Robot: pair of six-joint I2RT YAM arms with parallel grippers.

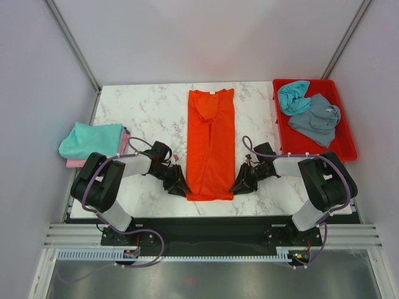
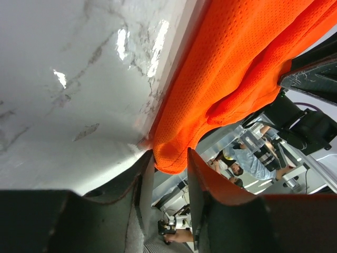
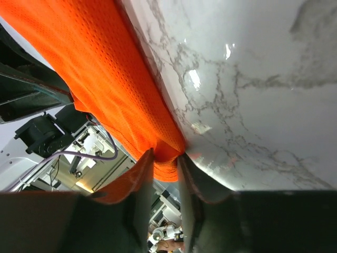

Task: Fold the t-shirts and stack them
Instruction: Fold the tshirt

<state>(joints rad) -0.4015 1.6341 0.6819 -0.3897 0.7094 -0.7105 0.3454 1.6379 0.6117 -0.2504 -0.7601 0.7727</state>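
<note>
A bright orange t-shirt (image 1: 210,143) lies in a long narrow strip down the middle of the marble table, collar at the far end. My left gripper (image 1: 181,190) is at its near left corner. In the left wrist view the gripper (image 2: 170,158) has the orange hem corner (image 2: 171,153) between its fingertips, touching both. My right gripper (image 1: 235,187) is at the near right corner. In the right wrist view the gripper (image 3: 166,155) pinches bunched orange cloth (image 3: 168,158).
A folded teal shirt (image 1: 93,138) lies on a pink one (image 1: 78,162) at the table's left edge. A red tray (image 1: 318,149) at the back right holds a crumpled teal shirt (image 1: 293,94) and a grey-blue shirt (image 1: 317,119). The table's front edge is just on the near side of both grippers.
</note>
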